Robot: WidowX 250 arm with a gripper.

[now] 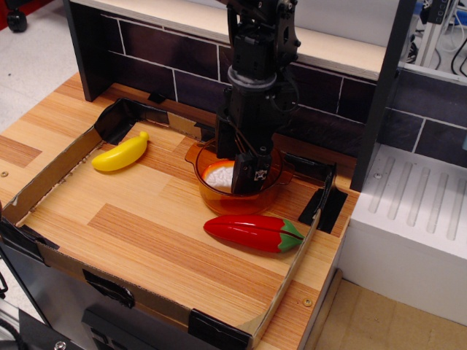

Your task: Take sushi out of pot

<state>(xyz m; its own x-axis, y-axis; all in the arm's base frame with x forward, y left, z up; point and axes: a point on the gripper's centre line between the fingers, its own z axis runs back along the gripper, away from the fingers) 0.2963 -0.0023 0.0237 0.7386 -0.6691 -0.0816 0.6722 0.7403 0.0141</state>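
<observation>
Nearest, just in front of the pot, lies a red chili pepper. The pot holds the sushi, its white top showing at the left side. The gripper reaches down into the pot over the sushi, likely placed for the grasp; its fingers are apart. A banana lies well left of the pot.

My black arm came down from above, nearly vertical, wrist tilted slightly toward the front. My black metal gripper pointed downward at its lowest reach. My jaws stood apart.
</observation>
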